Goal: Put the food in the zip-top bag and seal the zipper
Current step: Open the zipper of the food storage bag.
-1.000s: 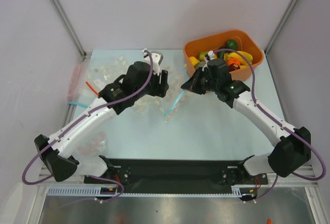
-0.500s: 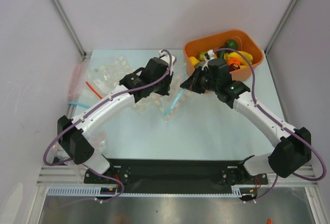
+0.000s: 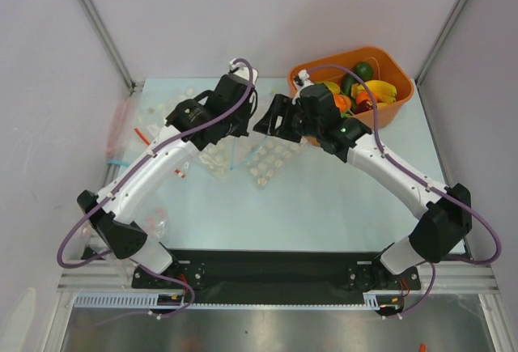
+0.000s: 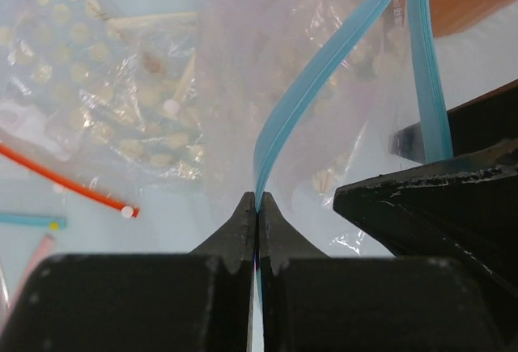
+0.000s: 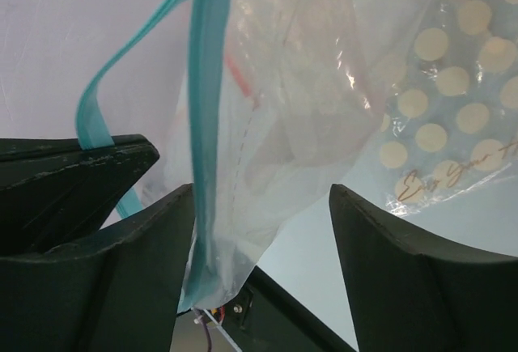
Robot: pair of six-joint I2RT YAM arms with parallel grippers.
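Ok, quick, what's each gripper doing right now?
Left gripper: closed on the zipper.
Right gripper: open, the zip-top bag hanging between its fingers.

Lighting is bright, diffuse and even; shadows on the surface [image 3: 324, 198] are faint. The overhead view is sharp. In wrist views, the left claw [image 4: 257, 206] and right claw [image 5: 261, 194] appear dark and slightly blurred.

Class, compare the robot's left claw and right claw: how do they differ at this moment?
The left claw is shut, pinching the light-blue zipper; the right claw stands open, gripping nothing. The left claw's tips meet; the right claw's stand apart, the zip-top bag hanging between them. Both are at the bag's mouth.
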